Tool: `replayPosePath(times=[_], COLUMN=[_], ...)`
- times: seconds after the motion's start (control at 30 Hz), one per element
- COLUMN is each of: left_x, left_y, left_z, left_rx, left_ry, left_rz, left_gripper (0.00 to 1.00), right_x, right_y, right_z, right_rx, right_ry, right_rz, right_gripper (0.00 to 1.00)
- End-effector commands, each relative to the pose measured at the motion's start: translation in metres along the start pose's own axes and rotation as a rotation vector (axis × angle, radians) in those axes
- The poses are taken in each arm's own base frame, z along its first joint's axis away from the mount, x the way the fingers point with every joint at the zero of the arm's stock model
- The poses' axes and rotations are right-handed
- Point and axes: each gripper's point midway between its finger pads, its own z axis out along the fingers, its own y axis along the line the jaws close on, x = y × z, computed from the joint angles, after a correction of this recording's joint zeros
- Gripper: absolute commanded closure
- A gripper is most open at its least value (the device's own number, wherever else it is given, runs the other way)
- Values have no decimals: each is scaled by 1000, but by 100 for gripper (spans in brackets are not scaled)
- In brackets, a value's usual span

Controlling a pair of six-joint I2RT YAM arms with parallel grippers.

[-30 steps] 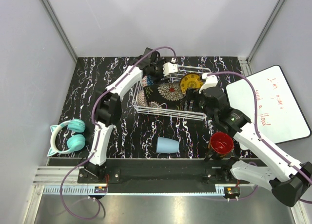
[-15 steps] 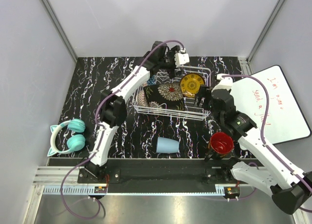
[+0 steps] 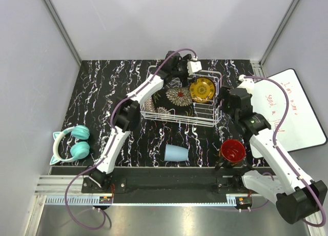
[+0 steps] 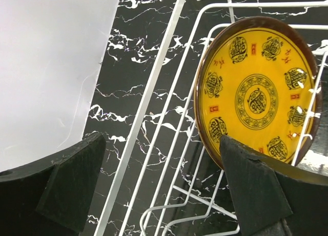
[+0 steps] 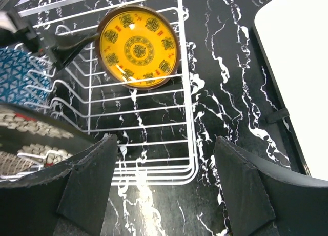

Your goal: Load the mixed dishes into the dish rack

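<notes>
— Nearest us, the light-blue cup (image 3: 176, 153) and red-inside mug (image 3: 232, 150) are lying outside the dish rack (image 3: 205, 113). Which are we fetching?

— Either. We are holding the right gripper (image 5: 166, 184) and left gripper (image 4: 164, 184) spread and empty, since the yellow plate (image 3: 201, 89) is leaning on the rack's far wires.

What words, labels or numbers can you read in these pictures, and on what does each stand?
Whiteboard: red handwriting, too small to read surely; perhaps "send a".
Yellow ornate round plate: black ornamental signs and red marks, not legible as words.
No other text is visible.
</notes>
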Motion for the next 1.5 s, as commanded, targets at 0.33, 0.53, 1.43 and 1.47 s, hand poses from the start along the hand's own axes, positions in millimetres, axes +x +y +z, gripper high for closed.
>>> replayPosePath(times=[0.33, 0.53, 1.43, 1.47], left_x=[-17, -17, -32, -32], left_y=[-43, -48, -74, -75], left_z=[-4, -8, 6, 6], left_rx=[180, 203, 324, 327], left_ry=[-34, -20, -143, -144], left_rz=[-1, 18, 71, 73], left_gripper=[1, 2, 42, 43], right_x=[-6, -37, 24, 23], right_y=[-27, -26, -36, -38], right_z=[14, 68, 102, 101], right_rx=[125, 211, 265, 267], right_ry=[89, 121, 347, 343], right_rz=[16, 36, 34, 37], right_gripper=[16, 17, 18, 18])
